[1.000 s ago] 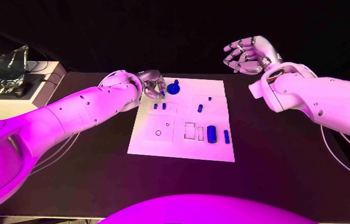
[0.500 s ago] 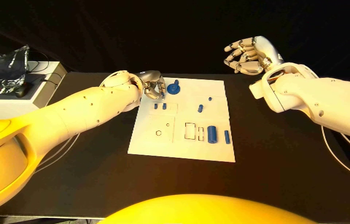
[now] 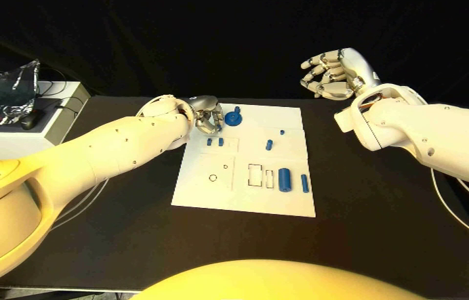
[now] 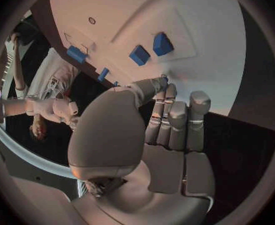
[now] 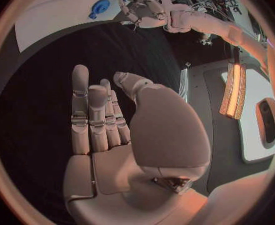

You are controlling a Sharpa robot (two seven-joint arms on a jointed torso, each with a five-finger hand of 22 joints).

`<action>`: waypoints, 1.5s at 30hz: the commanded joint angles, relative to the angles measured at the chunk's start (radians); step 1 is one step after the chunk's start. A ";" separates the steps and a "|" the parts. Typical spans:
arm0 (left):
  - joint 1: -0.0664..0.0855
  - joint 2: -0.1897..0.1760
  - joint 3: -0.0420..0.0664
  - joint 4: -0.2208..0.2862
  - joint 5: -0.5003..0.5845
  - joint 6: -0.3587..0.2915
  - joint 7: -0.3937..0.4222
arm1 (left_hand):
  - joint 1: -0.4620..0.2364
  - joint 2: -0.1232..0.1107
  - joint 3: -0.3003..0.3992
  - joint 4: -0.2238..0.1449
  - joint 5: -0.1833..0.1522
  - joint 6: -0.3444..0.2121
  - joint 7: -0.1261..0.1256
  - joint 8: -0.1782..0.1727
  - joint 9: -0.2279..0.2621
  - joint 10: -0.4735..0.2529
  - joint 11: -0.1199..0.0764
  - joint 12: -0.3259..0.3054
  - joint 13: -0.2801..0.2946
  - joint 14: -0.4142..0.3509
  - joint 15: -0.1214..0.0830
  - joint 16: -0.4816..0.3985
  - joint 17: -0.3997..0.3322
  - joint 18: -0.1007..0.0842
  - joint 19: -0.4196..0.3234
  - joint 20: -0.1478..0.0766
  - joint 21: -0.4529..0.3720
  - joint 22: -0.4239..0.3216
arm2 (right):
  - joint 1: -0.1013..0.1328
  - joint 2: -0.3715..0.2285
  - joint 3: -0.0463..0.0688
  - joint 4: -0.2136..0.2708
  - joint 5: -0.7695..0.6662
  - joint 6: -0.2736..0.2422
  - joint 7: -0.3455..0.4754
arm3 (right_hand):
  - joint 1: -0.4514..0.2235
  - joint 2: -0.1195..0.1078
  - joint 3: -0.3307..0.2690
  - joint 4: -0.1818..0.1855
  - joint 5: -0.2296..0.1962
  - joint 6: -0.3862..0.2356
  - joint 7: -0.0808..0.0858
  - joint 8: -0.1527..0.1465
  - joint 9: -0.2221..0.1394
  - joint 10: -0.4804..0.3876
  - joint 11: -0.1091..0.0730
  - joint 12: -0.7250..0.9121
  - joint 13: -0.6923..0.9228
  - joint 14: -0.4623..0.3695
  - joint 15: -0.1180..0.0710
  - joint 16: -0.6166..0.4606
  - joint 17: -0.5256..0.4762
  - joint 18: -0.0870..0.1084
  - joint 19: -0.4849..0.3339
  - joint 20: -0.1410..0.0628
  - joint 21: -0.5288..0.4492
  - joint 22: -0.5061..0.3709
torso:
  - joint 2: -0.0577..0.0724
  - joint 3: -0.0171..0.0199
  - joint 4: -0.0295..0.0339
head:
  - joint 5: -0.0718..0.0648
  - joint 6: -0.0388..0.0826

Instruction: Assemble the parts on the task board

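From the head view, the white task board [image 3: 247, 161] lies flat in the middle of the black counter [image 3: 381, 198]. The left hand [image 3: 205, 116] hangs over the far left corner of the board, right beside a round blue part [image 3: 232, 118]. Its fingers are curled in, and from here I cannot tell if it holds anything. Two small blue parts [image 3: 214, 141] sit side by side just near of that hand. More blue parts [image 3: 284, 179] stand on the near right side of the board. The right hand [image 3: 332, 73] is up in the air, past the far right of the board and well apart from it. Its fingers are bent a little and spread, and it holds nothing.

In the left wrist view, the left hand [image 4: 169, 130] has its fingers lying together, pointing at the board [image 4: 194, 25]. A small blue part shows between them and the thumb. Two blue parts [image 4: 151, 49] lie on the board beyond the fingertips.

In the right wrist view, the right hand [image 5: 112, 135] is part open with bent fingers over the dark counter [image 5: 44, 85]. The round blue part [image 5: 100, 6] lies on the board [image 5: 50, 20] far off, next to the left hand [image 5: 140, 7].
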 commanded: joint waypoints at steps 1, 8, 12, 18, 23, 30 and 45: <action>-0.002 0.004 0.000 0.000 -0.003 0.019 0.001 | -0.009 -0.001 -0.002 -0.004 0.000 0.007 -0.001 -0.005 0.002 0.009 -0.003 -0.004 -0.001 0.006 0.001 0.005 0.000 -0.018 0.007 0.001 0.006 0.002 | 0.000 0.001 0.001 0.001 -0.003 0.010 0.012 | -0.008 0.002 0.001 -0.007 0.004 0.006 0.004 -0.007 0.001 0.007 -0.001 -0.003 -0.001 0.000 0.005 -0.007 0.001 0.011 0.005 0.003 -0.004 0.002 | 0.001 0.0000 -0.0005 | 0.000 -0.001; -0.003 0.004 -0.001 -0.001 -0.003 0.029 -0.005 | -0.009 -0.001 -0.002 -0.004 0.000 0.007 -0.001 -0.005 0.002 0.009 -0.003 -0.004 -0.001 0.006 0.001 0.005 0.000 -0.018 0.007 0.001 0.006 0.002 | 0.000 0.000 0.001 0.001 -0.003 0.010 0.012 | -0.008 0.002 0.001 -0.007 0.004 0.006 0.004 -0.007 0.001 0.007 -0.001 -0.003 -0.001 0.000 0.005 -0.007 0.001 0.011 0.005 0.003 -0.004 0.002 | 0.000 0.0004 -0.0003 | 0.000 -0.002; -0.003 0.002 -0.001 -0.002 -0.003 0.043 -0.014 | -0.010 -0.001 -0.002 -0.004 0.000 0.008 -0.001 -0.005 0.002 0.010 -0.003 -0.006 -0.001 0.007 0.001 0.005 0.001 -0.018 0.007 0.001 0.006 0.002 | 0.000 0.000 0.001 0.001 -0.003 0.010 0.012 | -0.008 0.002 0.001 -0.007 0.004 0.006 0.004 -0.007 0.001 0.007 -0.001 -0.003 -0.001 0.000 0.005 -0.007 0.001 0.011 0.005 0.003 -0.004 0.002 | 0.000 0.0001 -0.0001 | -0.001 -0.004; -0.003 0.002 -0.001 -0.002 -0.004 0.049 -0.019 | -0.010 0.000 -0.002 -0.004 0.000 0.008 -0.002 -0.006 0.002 0.010 -0.003 -0.007 -0.001 0.005 0.000 0.005 -0.003 -0.018 0.007 0.001 0.006 0.002 | 0.000 0.000 0.001 0.001 -0.003 0.010 0.012 | -0.008 0.002 0.001 -0.007 0.004 0.006 0.004 -0.007 0.001 0.007 -0.001 -0.003 -0.001 0.000 0.005 -0.007 0.001 0.011 0.005 0.003 -0.004 0.002 | -0.001 0.0006 -0.0001 | 0.000 -0.004; -0.004 0.000 -0.001 0.000 -0.005 0.047 -0.020 | -0.009 0.001 -0.002 -0.005 0.000 0.009 -0.002 -0.006 0.002 0.011 -0.003 -0.008 -0.001 0.005 0.000 0.005 -0.004 -0.018 0.007 0.001 0.006 0.002 | 0.000 0.000 0.001 0.000 -0.003 0.010 0.012 | -0.008 0.002 0.001 -0.007 0.004 0.006 0.004 -0.007 0.001 0.007 -0.001 -0.003 -0.001 0.000 0.005 -0.007 0.001 0.011 0.005 0.003 -0.004 0.002 | 0.000 0.0005 -0.0006 | 0.001 -0.005; -0.004 0.000 -0.001 0.003 -0.005 0.042 -0.015 | -0.009 0.001 -0.002 -0.006 0.000 0.011 -0.003 -0.006 0.003 0.014 -0.004 -0.009 0.000 0.003 0.000 0.004 -0.009 -0.018 0.007 0.001 0.007 0.003 | 0.000 0.001 0.001 -0.001 -0.003 0.010 0.012 | -0.008 0.002 0.001 -0.007 0.004 0.006 0.004 -0.007 0.001 0.007 -0.001 -0.003 -0.001 0.000 0.005 -0.007 0.001 0.011 0.005 0.003 -0.004 0.002 | 0.000 0.0002 0.0013 | 0.000 -0.007; -0.004 -0.001 -0.002 0.012 0.003 0.023 0.006 | -0.019 0.000 -0.010 -0.006 -0.001 0.021 -0.007 -0.006 0.005 0.021 -0.007 -0.020 0.001 0.007 -0.002 0.006 -0.003 -0.019 0.010 0.000 0.009 0.005 | 0.000 0.003 0.001 -0.003 -0.003 0.011 0.012 | -0.008 0.002 0.001 -0.007 0.004 0.006 0.004 -0.007 0.001 0.007 -0.001 -0.003 -0.001 0.000 0.005 -0.007 0.001 0.011 0.005 0.003 -0.004 0.002 | 0.000 0.0008 -0.0002 | 0.004 -0.008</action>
